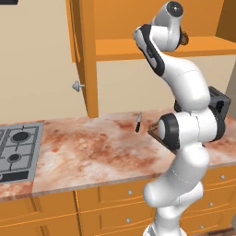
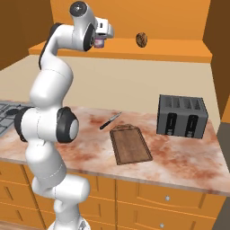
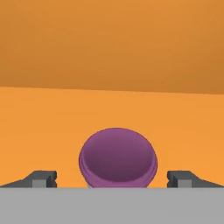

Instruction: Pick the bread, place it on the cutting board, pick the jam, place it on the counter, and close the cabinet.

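- Arm (image 2: 49, 99) reaches up into the open cabinet (image 1: 87, 55); pincer (image 3: 112, 178) sits at shelf level.
- Pincer wide: the two fingertips (image 3: 43, 178) stand on either side of the jam (image 3: 118, 156), apart from it, with a gap on both sides.
- Jam stands on the cabinet shelf (image 2: 179, 51), just in front of the pincer; in the right base view it shows as a small purple jar (image 2: 99, 42) right at the hand.
- Bread (image 2: 142, 39) on the same shelf, to the right of the jam in the right base view, well apart from the pincer.
- Cabinet door (image 1: 82, 69) is swung open, edge-on in the left base view, with its silver knob (image 1: 77, 85) facing left.
- Board (image 2: 130, 143) lies flat on the counter (image 2: 188, 157), handle end toward the wall, nothing on it.
- Knife (image 2: 110, 121) lies on the counter just beyond the board's handle end, left of it.
- Toaster (image 2: 182, 116) on the counter, right of the board, near the wall.
- Hob (image 1: 16, 150) is set in the counter's left end in the left base view.
- Drawers (image 2: 166, 197) run below the counter.
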